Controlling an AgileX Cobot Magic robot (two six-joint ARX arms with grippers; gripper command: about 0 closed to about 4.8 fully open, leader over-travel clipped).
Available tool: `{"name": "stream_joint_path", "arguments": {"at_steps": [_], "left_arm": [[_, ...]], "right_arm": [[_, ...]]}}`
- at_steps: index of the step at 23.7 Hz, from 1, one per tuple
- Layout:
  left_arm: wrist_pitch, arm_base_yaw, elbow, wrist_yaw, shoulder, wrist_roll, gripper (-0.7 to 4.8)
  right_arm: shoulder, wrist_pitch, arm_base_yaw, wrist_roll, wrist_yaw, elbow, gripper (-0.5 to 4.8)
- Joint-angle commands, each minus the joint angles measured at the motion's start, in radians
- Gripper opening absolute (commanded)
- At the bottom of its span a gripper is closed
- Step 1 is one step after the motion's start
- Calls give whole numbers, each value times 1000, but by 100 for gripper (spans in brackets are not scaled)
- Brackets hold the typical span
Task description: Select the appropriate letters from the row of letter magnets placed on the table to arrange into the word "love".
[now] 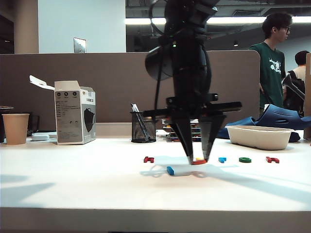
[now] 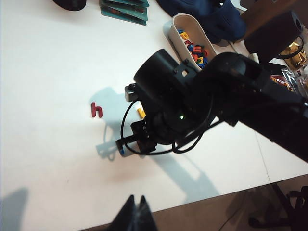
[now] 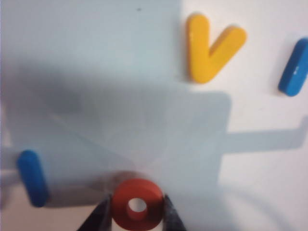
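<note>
My right gripper points down at the white table, shut on the orange ring, one finger on each side, low over the surface. The blue straight bar lies just beside the ring. A yellow V lies further off. The green letter sits in the row to the right, between a light blue letter and a dark red letter. Another dark red letter lies to the left. My left gripper hangs shut and empty near the table's front edge.
A white tray with spare letters stands at the back right. A mesh pen cup, a white box and a paper cup line the back. A blue piece shows past the V.
</note>
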Motion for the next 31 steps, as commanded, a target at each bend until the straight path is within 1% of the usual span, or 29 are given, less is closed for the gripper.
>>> {"name": "stream_joint_path", "arguments": {"at_steps": [1, 5, 7, 10, 16, 22, 25, 28, 31], "left_arm": [[10, -1, 4, -5, -2, 5, -5], [10, -1, 4, -6, -2, 5, -5], [10, -1, 4, -5, -2, 5, -5], [10, -1, 4, -6, -2, 5, -5], [10, -1, 4, -6, -2, 5, -5], [10, -1, 4, -5, -2, 5, -5], [10, -1, 4, -6, -2, 5, -5], [10, -1, 4, -6, -2, 5, -5], [10, -1, 4, -6, -2, 5, -5]], "right_arm": [[-16, 23, 21, 3, 15, 0, 104], [-16, 26, 19, 4, 63, -4, 104], [-14, -2, 18, 4, 82, -6, 104], [-13, -44, 21, 4, 82, -6, 103], [-13, -77, 21, 4, 82, -6, 104], [-13, 16, 22, -8, 85, -6, 109], [-16, 15, 29, -24, 94, -7, 162], [-55, 31, 30, -26, 113, -33, 163], [-154, 102, 19, -26, 117, -111, 163]]}}
